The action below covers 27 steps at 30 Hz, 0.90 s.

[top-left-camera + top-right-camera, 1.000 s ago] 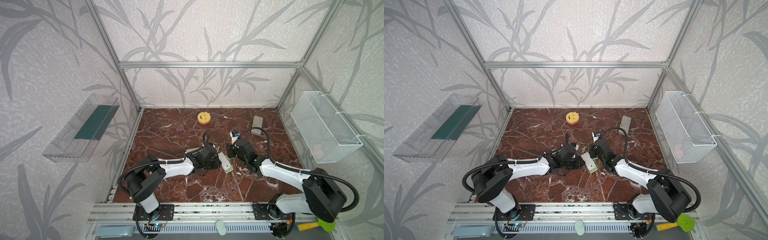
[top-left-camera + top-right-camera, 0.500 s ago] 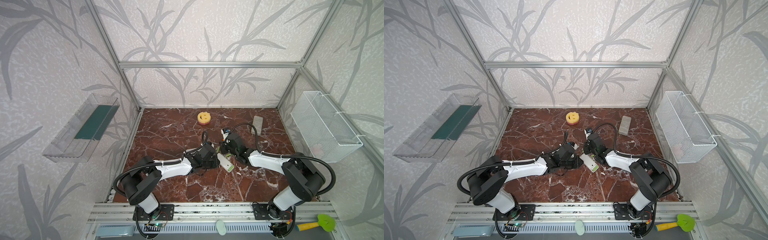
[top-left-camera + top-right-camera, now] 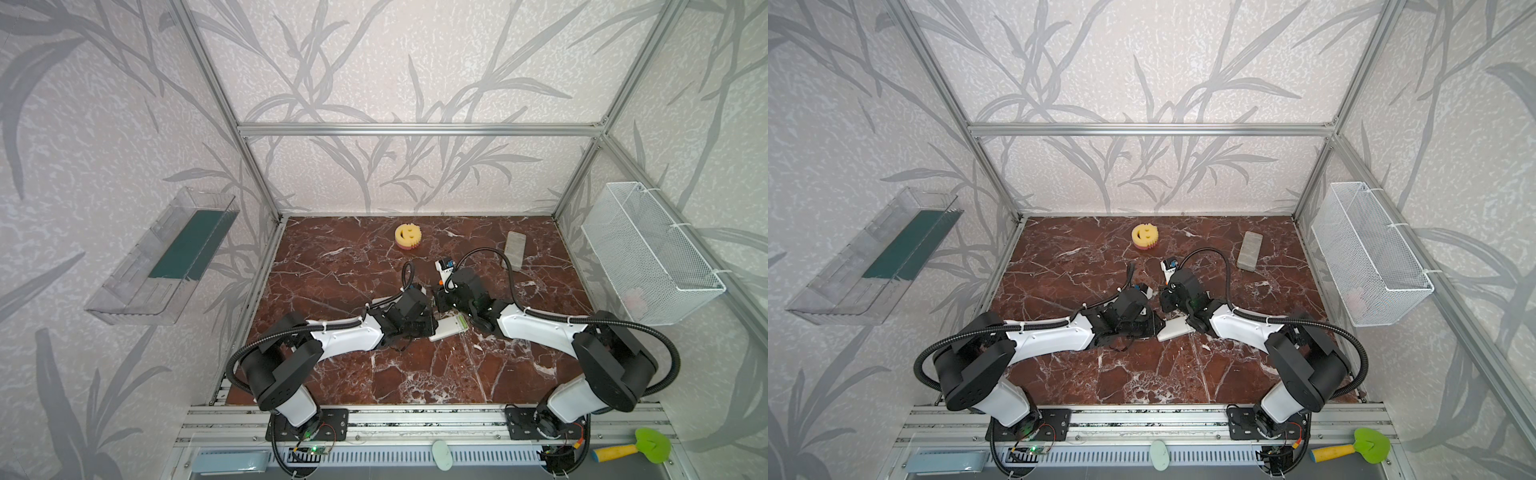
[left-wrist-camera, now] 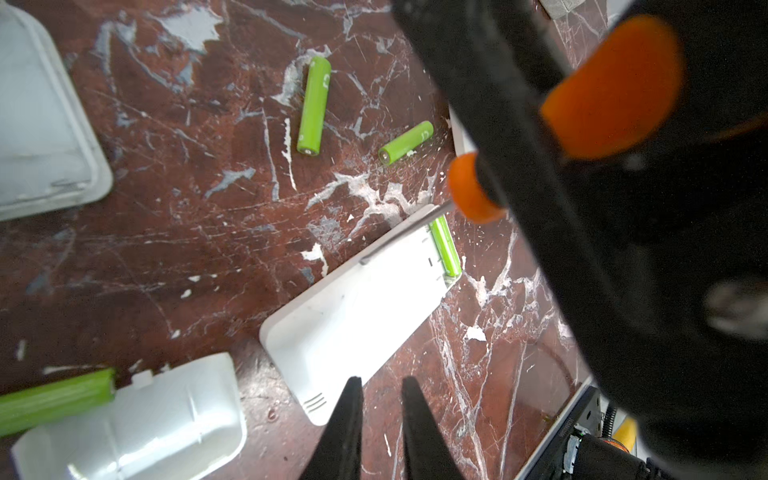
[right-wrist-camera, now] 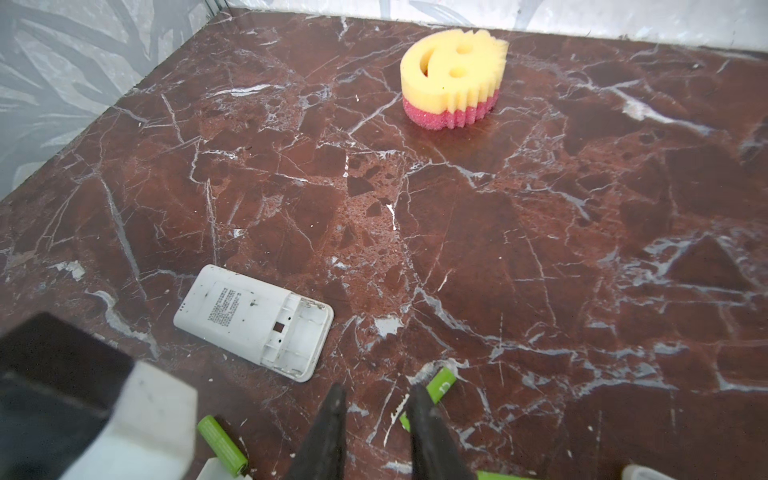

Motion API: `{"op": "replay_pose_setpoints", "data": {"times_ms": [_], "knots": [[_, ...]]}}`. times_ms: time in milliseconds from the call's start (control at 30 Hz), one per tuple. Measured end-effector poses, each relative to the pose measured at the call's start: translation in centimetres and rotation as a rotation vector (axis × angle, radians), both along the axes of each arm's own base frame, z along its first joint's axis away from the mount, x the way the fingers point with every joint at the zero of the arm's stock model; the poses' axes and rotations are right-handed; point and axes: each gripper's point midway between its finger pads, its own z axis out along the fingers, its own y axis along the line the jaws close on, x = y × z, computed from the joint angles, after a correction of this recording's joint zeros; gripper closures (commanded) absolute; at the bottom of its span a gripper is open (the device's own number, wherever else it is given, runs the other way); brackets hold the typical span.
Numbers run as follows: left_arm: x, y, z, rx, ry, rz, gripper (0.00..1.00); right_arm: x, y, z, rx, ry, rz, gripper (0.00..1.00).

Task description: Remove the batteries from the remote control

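Note:
In the left wrist view a white remote control point(image 4: 353, 307) lies back-up on the marble with one lime-green battery point(image 4: 446, 247) in its open compartment. Two loose batteries point(image 4: 313, 106) point(image 4: 405, 141) lie beyond it and another point(image 4: 54, 401) beside a white piece point(image 4: 137, 419). My right gripper point(image 5: 377, 390) grips the orange-handled screwdriver point(image 4: 473, 189) far back in its jaws; the shaft rests on the remote's edge. My left gripper point(image 4: 381, 380) stands over the remote's other end, open by a narrow gap with only floor in it. In both top views the grippers meet over the remote point(image 3: 446, 330) point(image 3: 1173, 330).
A second white remote point(image 5: 253, 320) with an empty compartment lies face down ahead of the right gripper. A yellow-and-pink smiley sponge point(image 3: 408, 237) and a grey block point(image 3: 515, 249) sit near the back. A wire basket point(image 3: 648, 253) hangs on the right wall and a clear shelf point(image 3: 166, 257) on the left.
The remote has swung round on the floor, its battery end now farther back. The right arm has drawn in leftward. Both jaw gaps look the same.

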Motion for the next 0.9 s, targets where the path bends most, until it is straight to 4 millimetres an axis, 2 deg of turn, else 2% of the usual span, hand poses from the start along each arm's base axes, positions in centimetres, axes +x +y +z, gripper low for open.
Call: {"op": "replay_pose_setpoints", "data": {"times_ms": [200, 400, 667, 900], "knots": [[-0.7, -0.5, -0.2, 0.002, 0.004, -0.021, 0.79, 1.6, -1.9, 3.0, -0.019, -0.064, -0.039, 1.00], [-1.6, -1.2, -1.4, 0.013, 0.030, -0.046, 0.79, 2.0, -3.7, 2.9, -0.102, -0.088, -0.057, 1.00], [-2.3, -2.2, -2.7, 0.022, 0.074, -0.077, 0.79, 1.8, -4.6, 1.3, -0.228, -0.111, -0.013, 1.00], [-3.4, -5.0, -2.5, -0.005, 0.092, -0.149, 0.79, 2.0, -3.5, -2.9, -0.250, -0.023, 0.051, 1.00]]}}
